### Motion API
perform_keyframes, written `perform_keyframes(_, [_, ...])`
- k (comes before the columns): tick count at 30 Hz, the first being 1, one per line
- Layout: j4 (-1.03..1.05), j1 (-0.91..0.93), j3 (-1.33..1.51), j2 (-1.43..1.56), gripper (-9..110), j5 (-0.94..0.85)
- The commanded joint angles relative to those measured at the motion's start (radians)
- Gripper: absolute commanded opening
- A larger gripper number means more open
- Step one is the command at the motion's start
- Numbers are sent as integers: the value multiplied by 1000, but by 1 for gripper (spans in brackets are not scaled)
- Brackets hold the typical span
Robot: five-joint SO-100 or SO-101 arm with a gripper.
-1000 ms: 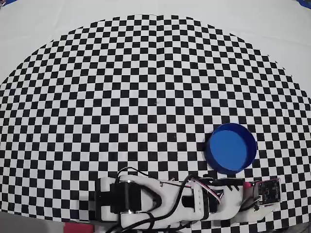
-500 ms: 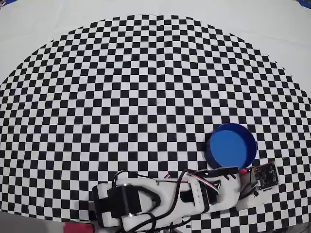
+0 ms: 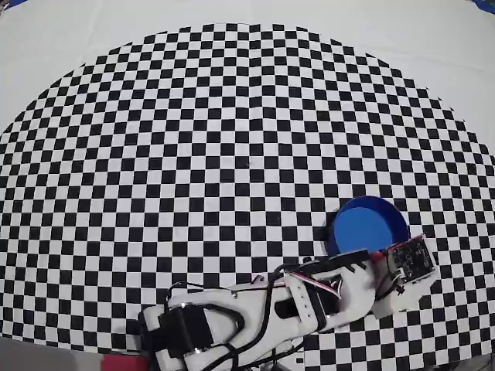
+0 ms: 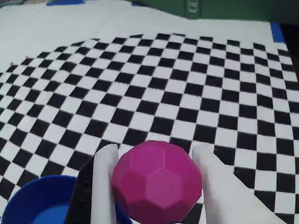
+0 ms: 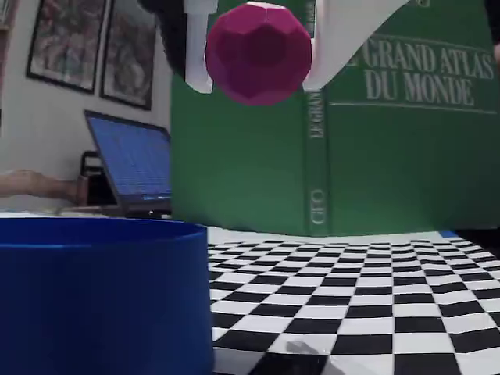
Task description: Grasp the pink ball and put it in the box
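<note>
The hand (image 4: pixel 156 186) grips the pink ball (image 4: pixel 157 183), raised clear of the box (image 5: pixel 101 293) rim. It hangs beside the box, not yet over it.

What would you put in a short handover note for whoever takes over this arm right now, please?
Gripper: shut on the pink ball, which sits between the two white fingers and is lifted clear of the checkered mat.
Box: blue, round, apparently empty, standing on the mat; the overhead view shows the gripper at its lower right rim.
Done: the grasp and the lift.
Left: carry the ball fully over the box opening, which it does not yet seem to be, then open the gripper to drop it in.
</note>
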Motion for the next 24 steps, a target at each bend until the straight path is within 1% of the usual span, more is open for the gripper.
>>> perform_keyframes(1, [2,-17,5,32,0,-5])
perform_keyframes(24, [8,-213,34,34,0,-5])
